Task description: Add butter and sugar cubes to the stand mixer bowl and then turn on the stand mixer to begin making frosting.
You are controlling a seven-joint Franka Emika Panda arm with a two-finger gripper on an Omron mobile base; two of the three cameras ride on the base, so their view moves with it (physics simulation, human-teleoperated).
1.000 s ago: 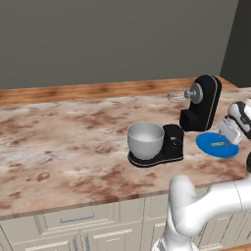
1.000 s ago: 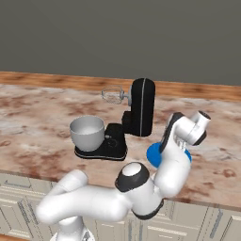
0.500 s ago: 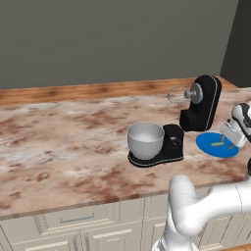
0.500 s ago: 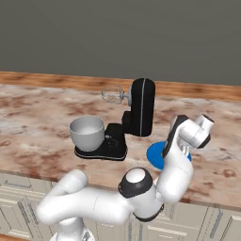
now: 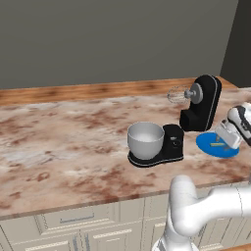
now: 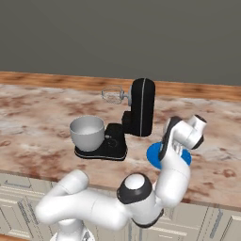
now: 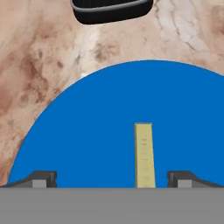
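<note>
- The gripper (image 7: 111, 177) hangs over a flat blue plate (image 7: 100, 127), its two dark fingertips (image 7: 41, 177) spread wide apart with nothing between them but the butter and the plate's surface below.
- In the hand view a yellow stick of butter (image 7: 144, 155) lies on the plate, running lengthwise away from the hand; it sits between the fingertips, nearer the one on that view's right, and touches neither.
- No sugar cubes can be made out on the plate in any view.
- Beyond the plate's far edge, at the top of the hand view, the rounded black foot of the stand mixer (image 7: 111, 11) rests on the marbled brown counter (image 7: 39, 52), apart from the plate's rim.
- From the left base view the hand (image 5: 234, 128) hovers over the right part of the plate (image 5: 208, 143), with the butter (image 5: 217, 144) showing as a small yellow sliver just beside it.
- The stand mixer (image 5: 201, 103) stands just behind the plate from the hand's position, head tilted back and silver whisk (image 5: 177, 95) raised in the air.
- The stand mixer bowl (image 5: 145, 139), light grey and looking empty, sits upright on the black base (image 5: 169, 146) well off to the hand's left, beyond the mixer's column.
- From the right base view the arm's white wrist (image 6: 181, 134) covers much of the plate (image 6: 153, 153), and the bowl (image 6: 87, 132) sits at the far end of the base from it.
</note>
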